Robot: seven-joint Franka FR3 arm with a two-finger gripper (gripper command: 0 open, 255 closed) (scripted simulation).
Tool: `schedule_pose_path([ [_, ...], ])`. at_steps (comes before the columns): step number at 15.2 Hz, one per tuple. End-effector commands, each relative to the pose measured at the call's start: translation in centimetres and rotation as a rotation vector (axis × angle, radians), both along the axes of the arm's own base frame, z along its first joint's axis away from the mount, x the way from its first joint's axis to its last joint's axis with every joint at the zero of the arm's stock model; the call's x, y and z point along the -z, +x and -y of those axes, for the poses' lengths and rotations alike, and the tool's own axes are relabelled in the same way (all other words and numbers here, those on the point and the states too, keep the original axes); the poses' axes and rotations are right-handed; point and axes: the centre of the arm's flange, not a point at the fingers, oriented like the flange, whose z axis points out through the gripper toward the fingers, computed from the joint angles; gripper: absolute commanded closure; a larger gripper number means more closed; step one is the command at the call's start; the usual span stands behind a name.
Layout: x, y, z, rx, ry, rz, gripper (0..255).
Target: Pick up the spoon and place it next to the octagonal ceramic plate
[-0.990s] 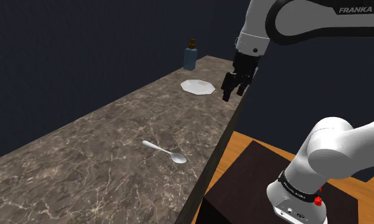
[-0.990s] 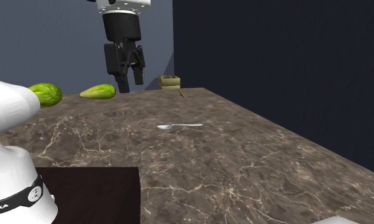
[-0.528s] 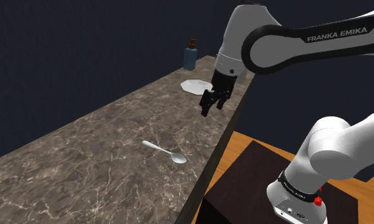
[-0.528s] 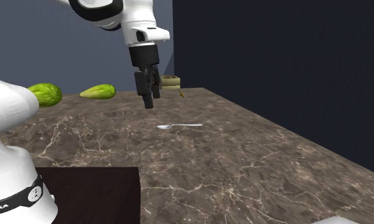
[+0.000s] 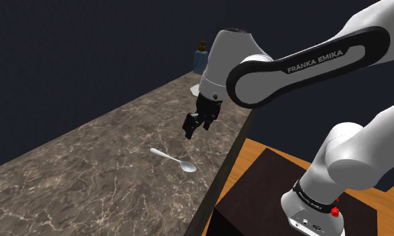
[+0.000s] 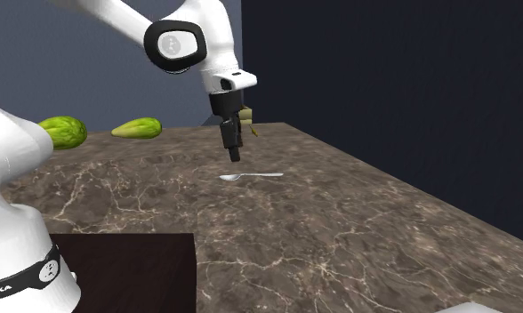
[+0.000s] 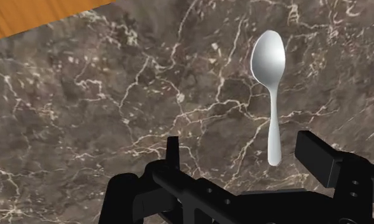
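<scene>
- On the dark marble countertop (image 5: 82, 167) the spoon (image 5: 173, 159) lies flat and free. In the shoulder view its bowl points to 4 o'clock and its handle to 10 o'clock.
- The gripper (image 5: 191, 129) hangs above the counter with the spoon at its 7 o'clock in the shoulder view. In the second exterior view the spoon (image 6: 251, 176) sits just below it at 5 o'clock.
- In the wrist view the fingers (image 7: 316, 153) are spread wide and clasp nothing. The spoon's handle tip lies between them, nearer one finger and touching neither. The bowl points away from the hand.
- Progress: we read this as the approach, with nothing of the task done yet.
- Left to do: drop onto the handle, close, lift, carry it over and set it down beside the plate.
- The octagonal plate (image 5: 195, 90) is mostly hidden behind the arm. We see only a white edge at 12 o'clock from the gripper in the shoulder view, well apart from the spoon. The visible sliver carries nothing.
- Containers:
  - A blue bottle (image 5: 198, 62) with a brown top stands at the far end of the counter, beyond the plate. It is opaque, so we cannot tell what is in it.
  - A small olive box (image 6: 246, 114) sits at about 12 o'clock from the gripper in the second exterior view, partly behind it. We cannot see inside.
- Two green fruits (image 6: 137, 129) lie at 9 o'clock from the gripper in that view. They are loose and not in any container.
</scene>
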Motion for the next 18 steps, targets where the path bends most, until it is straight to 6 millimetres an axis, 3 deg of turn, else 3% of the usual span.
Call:
schedule_pose_path([
  [1, 1.5, 0.6, -1.8, -0.012, 0.008, 0.018, 0],
  [7, 5.3, 2.9, -7.8, -0.047, 0.027, 0.066, 0],
  [15, 9.3, 3.8, -8.5, -0.048, 0.028, 0.068, 0],
  [18, 9.3, 3.8, -8.5, -0.048, 0.028, 0.068, 0],
])
